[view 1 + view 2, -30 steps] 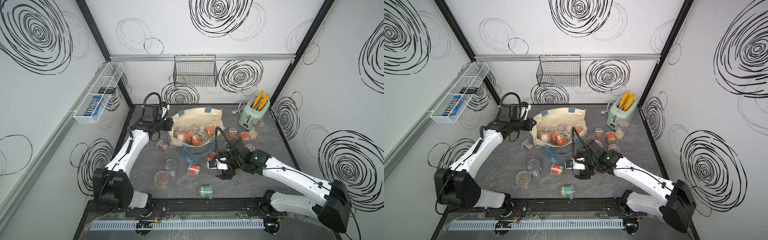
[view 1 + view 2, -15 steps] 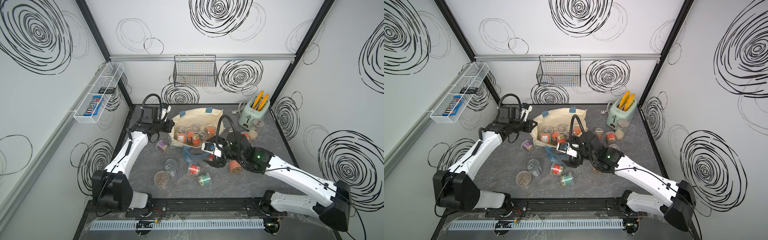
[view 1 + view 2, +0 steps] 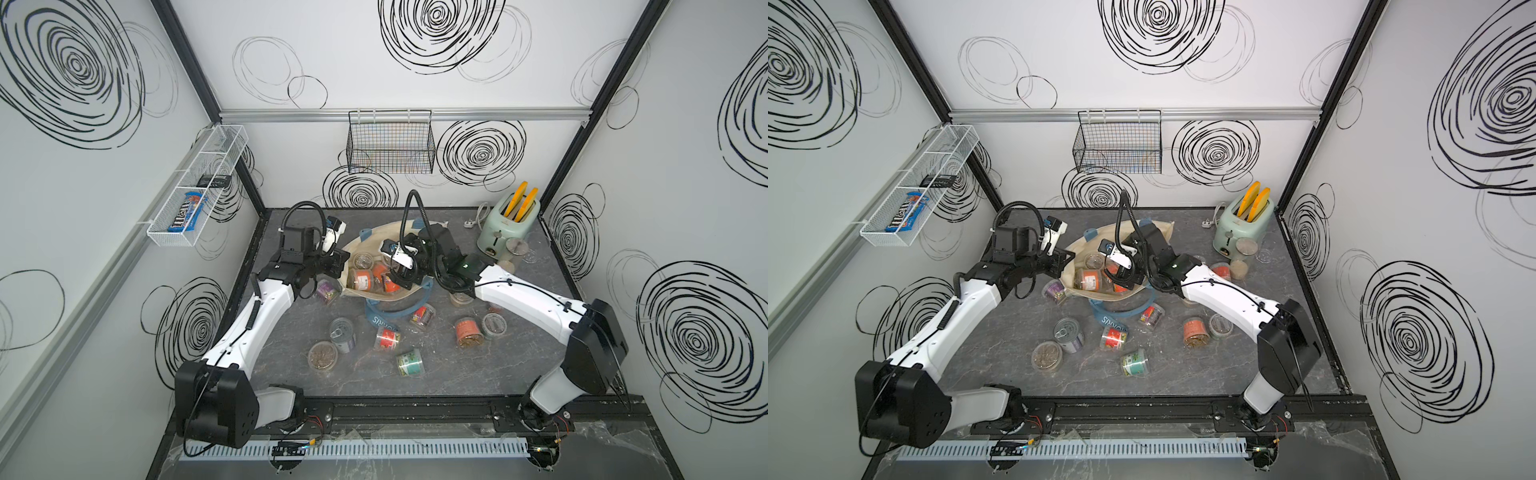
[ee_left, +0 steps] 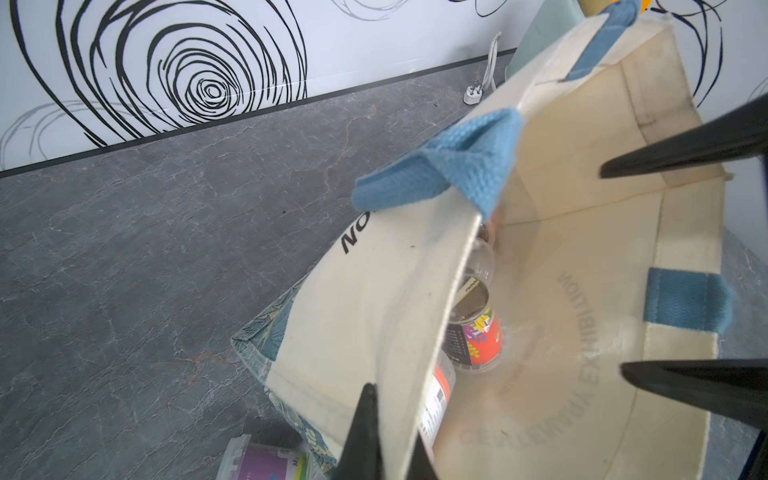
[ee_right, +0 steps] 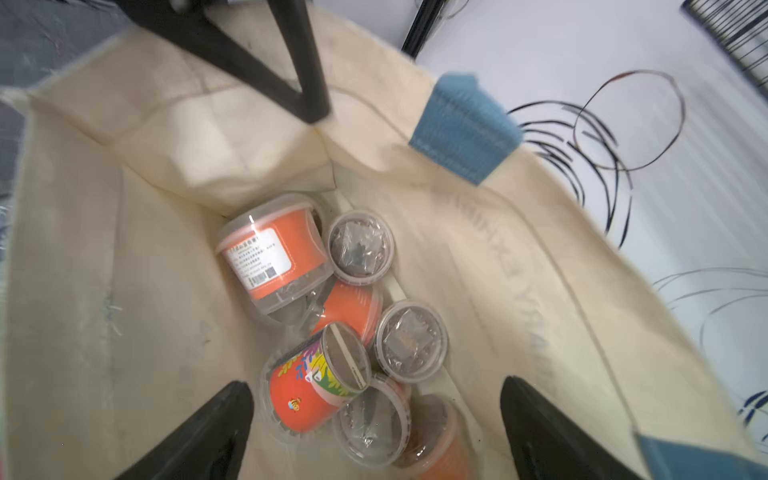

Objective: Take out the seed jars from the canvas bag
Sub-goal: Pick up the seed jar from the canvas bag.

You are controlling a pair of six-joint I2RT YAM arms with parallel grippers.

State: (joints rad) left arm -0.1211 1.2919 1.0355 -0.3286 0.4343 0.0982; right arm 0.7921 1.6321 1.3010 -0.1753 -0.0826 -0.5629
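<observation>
The cream canvas bag (image 3: pixel 374 233) lies at the back middle of the table with its mouth held up. My left gripper (image 4: pixel 392 451) is shut on the bag's rim at its left side (image 3: pixel 338 264). My right gripper (image 5: pixel 376 384) hangs open in the bag's mouth (image 3: pixel 401 282), just above several seed jars. Among them are an orange-labelled one (image 5: pixel 274 257) on its side, a colourful one (image 5: pixel 316 382) and two lid-up ones (image 5: pixel 360 247). More seed jars lie out on the table in both top views, such as a purple one (image 3: pixel 326 291) and a green one (image 3: pixel 409 362).
A mint toaster (image 3: pixel 509 226) stands at the back right with a clear canister (image 3: pixel 517 249) in front of it. A ring-pull tin (image 3: pixel 343 334) stands among the loose jars. The bag's blue strap (image 3: pixel 380 320) trails forward. A wire basket (image 3: pixel 390 147) hangs on the back wall.
My right gripper has swung from the table's front middle back over the bag's mouth, jaws wide. The left gripper has kept its hold on the bag's rim.
</observation>
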